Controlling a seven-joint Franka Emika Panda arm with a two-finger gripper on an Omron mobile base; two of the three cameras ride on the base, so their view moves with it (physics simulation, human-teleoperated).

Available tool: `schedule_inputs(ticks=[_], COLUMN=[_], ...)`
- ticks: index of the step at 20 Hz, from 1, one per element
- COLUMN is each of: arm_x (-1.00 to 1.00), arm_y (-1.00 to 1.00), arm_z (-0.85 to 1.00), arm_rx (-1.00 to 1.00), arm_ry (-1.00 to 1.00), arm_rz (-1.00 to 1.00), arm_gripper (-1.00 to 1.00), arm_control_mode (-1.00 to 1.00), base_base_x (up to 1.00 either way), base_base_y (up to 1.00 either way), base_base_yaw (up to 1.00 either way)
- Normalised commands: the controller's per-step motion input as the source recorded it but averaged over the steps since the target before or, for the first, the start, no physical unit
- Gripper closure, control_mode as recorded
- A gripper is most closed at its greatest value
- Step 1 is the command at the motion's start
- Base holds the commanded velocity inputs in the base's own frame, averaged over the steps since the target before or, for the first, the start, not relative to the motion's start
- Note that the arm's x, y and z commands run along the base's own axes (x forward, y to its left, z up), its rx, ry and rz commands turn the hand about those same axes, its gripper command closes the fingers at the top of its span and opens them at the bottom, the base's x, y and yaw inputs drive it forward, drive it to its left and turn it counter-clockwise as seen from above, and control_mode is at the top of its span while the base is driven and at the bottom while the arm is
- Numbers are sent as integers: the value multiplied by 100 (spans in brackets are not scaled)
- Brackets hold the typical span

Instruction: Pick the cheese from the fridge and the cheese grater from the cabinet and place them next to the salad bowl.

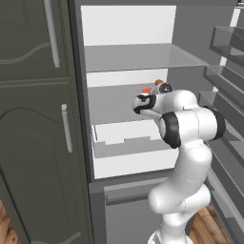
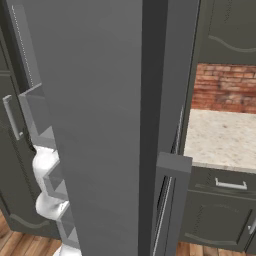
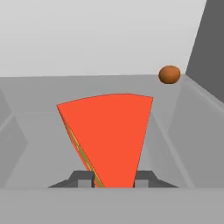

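**Cheese gripped inside the fridge**

Gripper [image 3: 113,179] closed on the cheese [image 3: 109,135], red face toward the hand camera, narrow end between the fingertips [image 3: 84,178]. Held over a grey shelf of the open fridge [image 1: 128,57], white back wall behind. Small round brown item [image 3: 169,74] in the far corner, well apart.

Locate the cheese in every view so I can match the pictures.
Left base view: cheese, a small red sliver just above the arm's hand, in the open fridge.
Right base view: not in it; the fridge door blocks the interior.
Hand view: cheese, large red wedge, centre, between the end effector fingertips.
Shared landmark: the fridge.
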Motion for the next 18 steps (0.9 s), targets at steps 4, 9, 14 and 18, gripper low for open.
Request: schedule_inputs(ticks=[4,9,14,18], arm_x=[-62,-64,-58,-48], arm_y=[0,1,14,12], arm_z=[37,19,37,35], arm_rx=[0,0,0,0], arm_ry=[1,2,8,14], arm_rz=[0,0,-1,-4], arm_gripper=[100,100,100,100], arm_control_mode=[-100,-100,-100,-100], base_base_x=[0,0,0,0], base_base_y=[0,0,0,0], base_base_yaw=[0,0,0,0])
